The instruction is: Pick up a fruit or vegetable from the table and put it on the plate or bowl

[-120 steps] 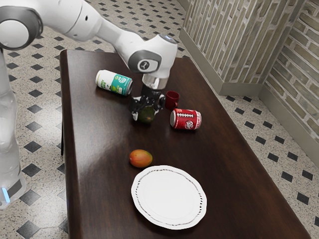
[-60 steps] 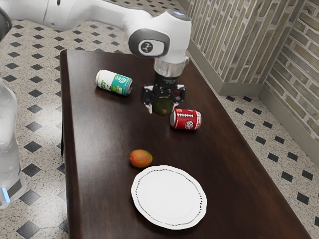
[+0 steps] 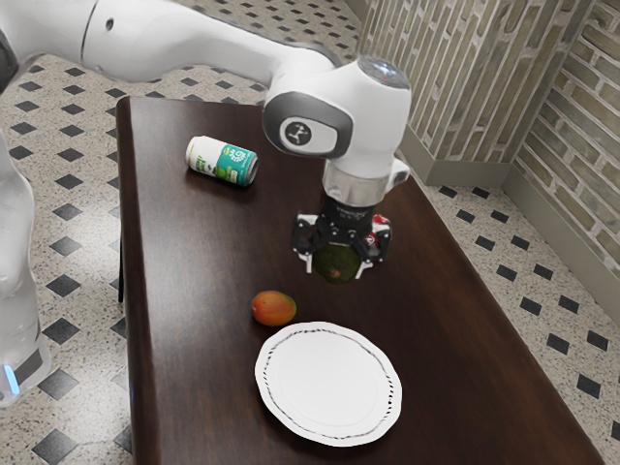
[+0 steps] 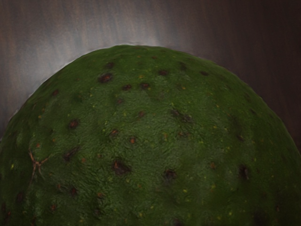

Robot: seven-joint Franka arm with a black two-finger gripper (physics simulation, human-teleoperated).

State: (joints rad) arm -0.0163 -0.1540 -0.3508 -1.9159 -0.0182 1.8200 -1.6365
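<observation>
A: Exterior camera: raised, off to one side, angled down over the whole bench (image 3: 194, 291), mid distance.
B: Wrist camera: faces down, pressed close on the avocado (image 4: 150, 141). Overlap: that avocado, a strip of bench.

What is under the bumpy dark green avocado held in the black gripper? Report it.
Around the edge of the bumpy dark green avocado, clamped in the black gripper, the wrist view shows bare dark brown wooden table. The patch straight below is covered by the fruit itself.
</observation>
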